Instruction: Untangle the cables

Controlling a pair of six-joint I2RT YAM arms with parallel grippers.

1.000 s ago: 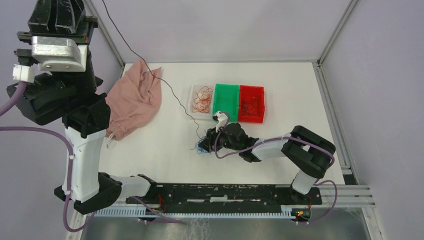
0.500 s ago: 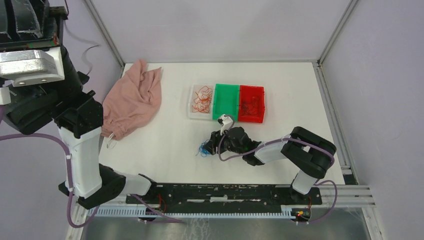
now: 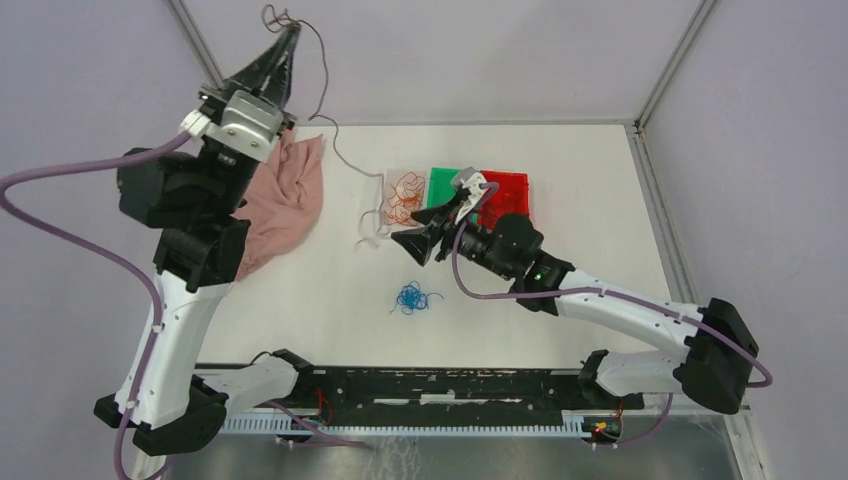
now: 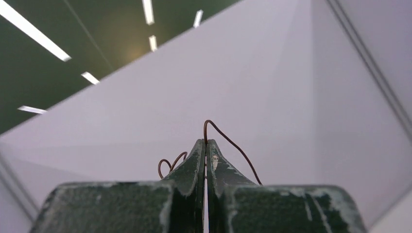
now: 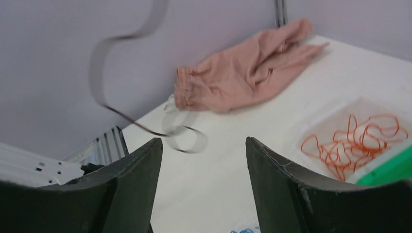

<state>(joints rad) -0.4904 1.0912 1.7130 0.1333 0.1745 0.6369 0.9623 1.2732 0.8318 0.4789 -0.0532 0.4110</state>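
Holding thin dark brown wire [image 4: 232, 143] aloft above crumpled pink cloth [image 3: 275, 195].
Clamped in left gripper [image 4: 205, 145] to dangle free; right gripper [image 5: 204, 143] agape, empty, right of cloth.

A thin dark brown cable [image 3: 336, 152] hangs wavy, its top end pinched in the left gripper [image 3: 288, 28] well left of the green tray [image 3: 450, 205], its low end near that tray's left side. A blue cable [image 3: 413, 298] lies in a curly clump nearer the arms than the tray. Orange cables [image 3: 403, 197] lie looped just left of it
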